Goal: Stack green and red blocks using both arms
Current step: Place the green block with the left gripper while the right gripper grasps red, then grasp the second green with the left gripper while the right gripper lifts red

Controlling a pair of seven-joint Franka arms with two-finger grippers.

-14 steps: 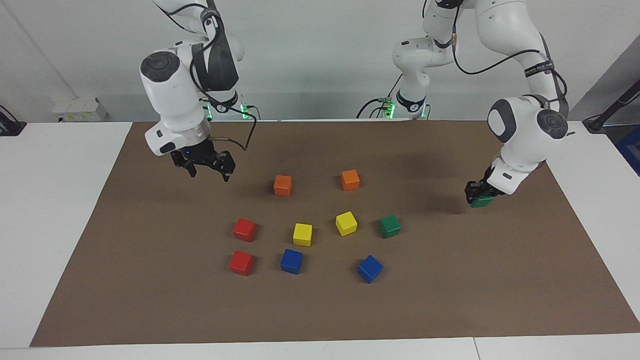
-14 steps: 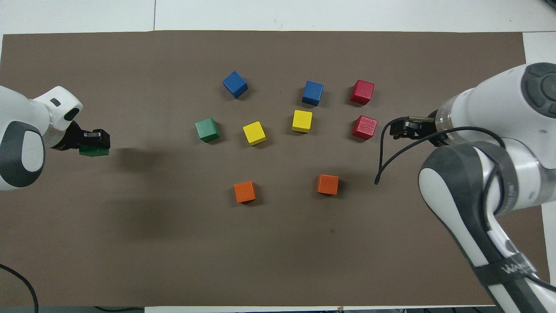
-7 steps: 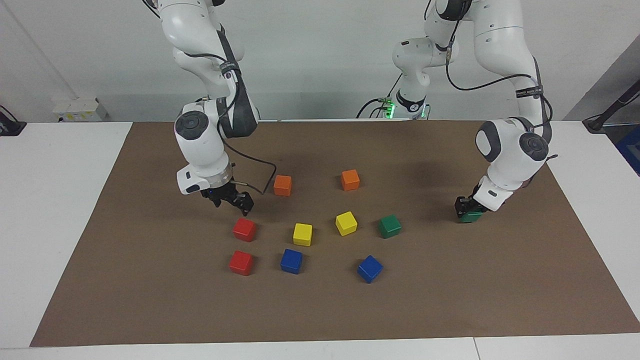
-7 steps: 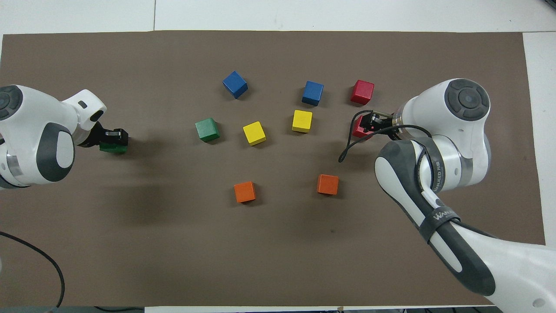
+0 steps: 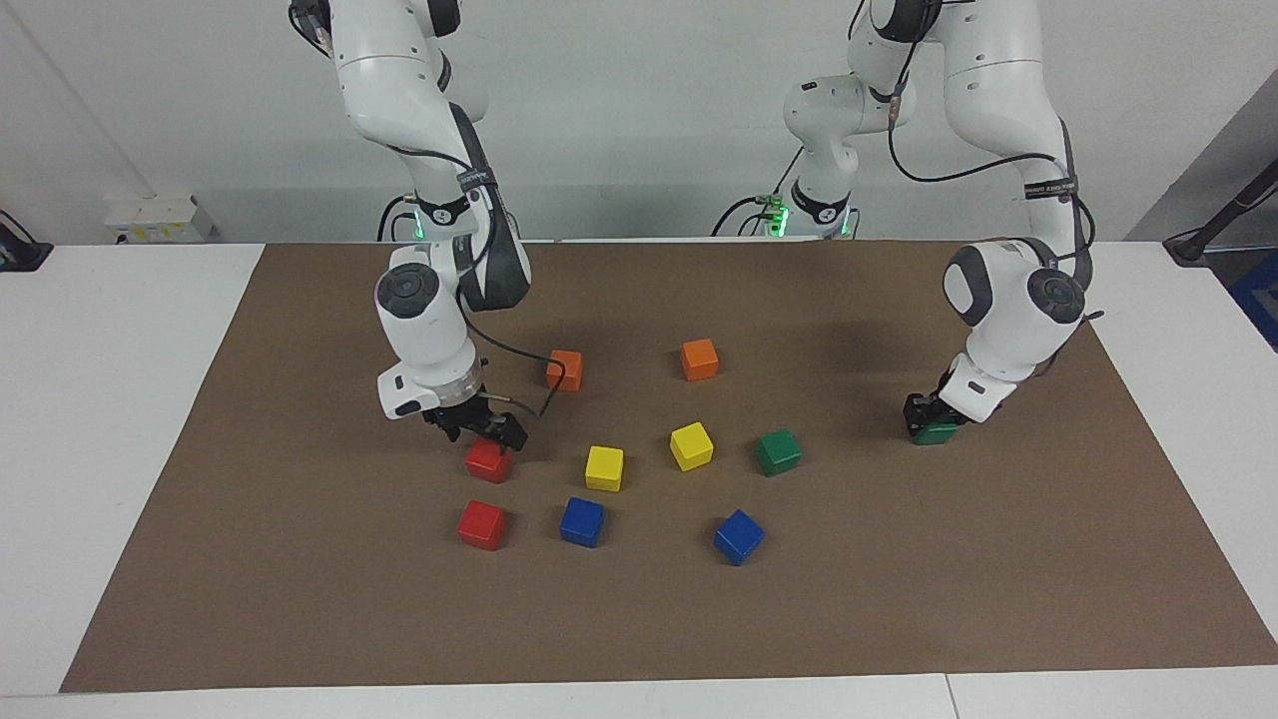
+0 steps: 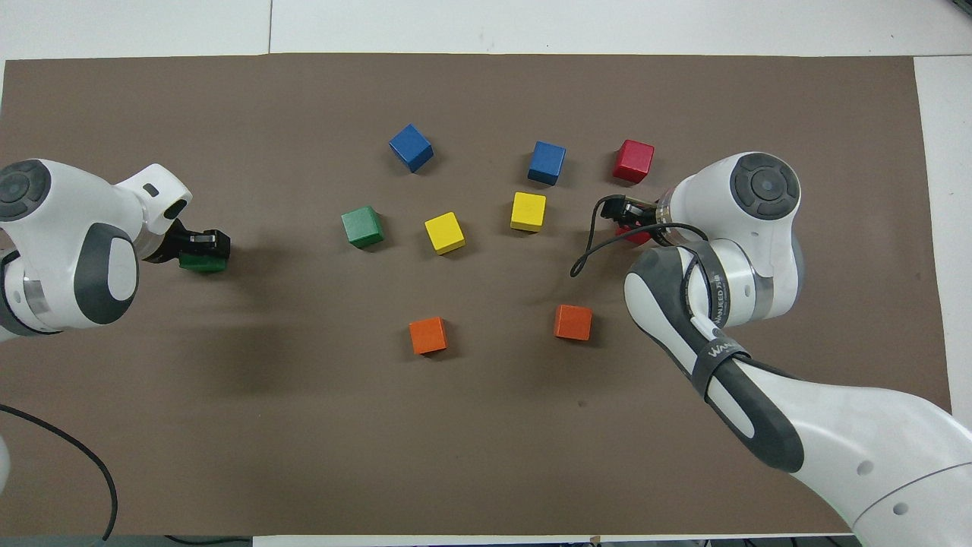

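A green block [image 5: 939, 434] [image 6: 202, 264] sits low at the mat toward the left arm's end of the table, with my left gripper [image 5: 929, 420] [image 6: 205, 248] right on top of it. The second green block [image 5: 778, 451] [image 6: 362, 226] stands free beside the yellow cubes. My right gripper [image 5: 486, 437] [image 6: 624, 219] is open and lowered onto the red block [image 5: 488, 462] [image 6: 636, 235] nearer the robots, its fingers on either side of the block's top. The other red block [image 5: 481, 525] [image 6: 633, 160] stands just farther out.
On the brown mat [image 5: 300, 599] two yellow cubes [image 5: 604, 467] [image 5: 691, 445] sit in the middle, two blue cubes [image 5: 581, 521] [image 5: 739, 536] farther from the robots, and two orange cubes [image 5: 564, 369] [image 5: 699, 359] nearer them. A black cable loops beside the right gripper.
My right gripper swung in from above the mat and came down over the nearer red block. My left gripper lowered the green block to the mat.
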